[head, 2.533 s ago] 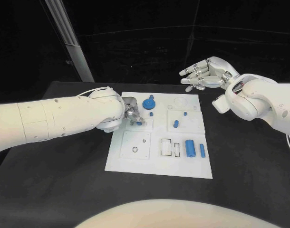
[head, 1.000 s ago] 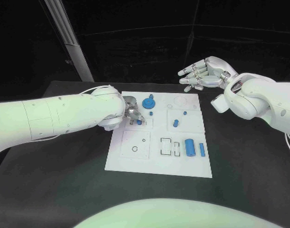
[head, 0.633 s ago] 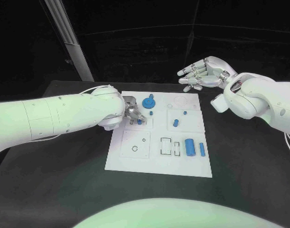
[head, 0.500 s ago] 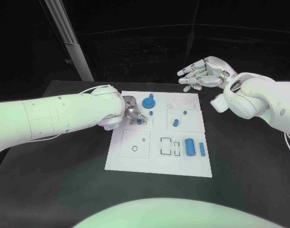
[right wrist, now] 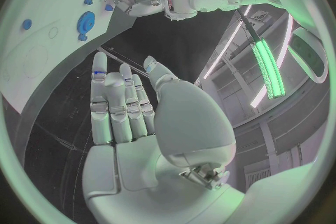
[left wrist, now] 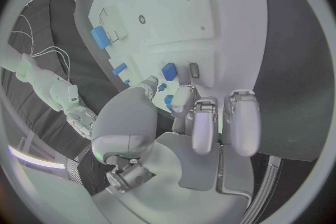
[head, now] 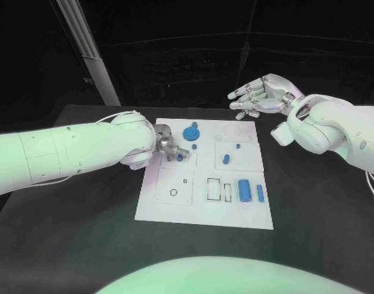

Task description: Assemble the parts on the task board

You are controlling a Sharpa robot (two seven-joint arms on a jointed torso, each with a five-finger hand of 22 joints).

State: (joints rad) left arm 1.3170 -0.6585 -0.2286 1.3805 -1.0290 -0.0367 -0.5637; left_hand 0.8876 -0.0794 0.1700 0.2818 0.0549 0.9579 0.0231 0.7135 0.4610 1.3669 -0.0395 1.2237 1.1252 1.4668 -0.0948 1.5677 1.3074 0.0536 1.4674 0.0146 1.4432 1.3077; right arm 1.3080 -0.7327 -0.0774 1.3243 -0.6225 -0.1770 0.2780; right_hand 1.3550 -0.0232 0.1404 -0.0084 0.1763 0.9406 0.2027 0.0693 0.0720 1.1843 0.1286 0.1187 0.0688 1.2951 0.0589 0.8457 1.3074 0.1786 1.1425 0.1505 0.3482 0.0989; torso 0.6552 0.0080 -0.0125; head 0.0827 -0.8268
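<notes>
Left hand (head: pixel 167 147) has let go of a small blue part (head: pixel 179 157) at the board's (head: pixel 203 208) ten o'clock sector, while the right hand (head: pixel 259 96) hovers fingers apart beyond twelve o'clock; recommended: keep each part upright, press straight down, release only once seated.

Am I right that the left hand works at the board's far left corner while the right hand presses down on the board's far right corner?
Not quite. The right hand is raised beyond the task board, fingers spread, touching nothing, as the head view shows. The left hand is indeed at the board's far left, by a small blue part.
</notes>
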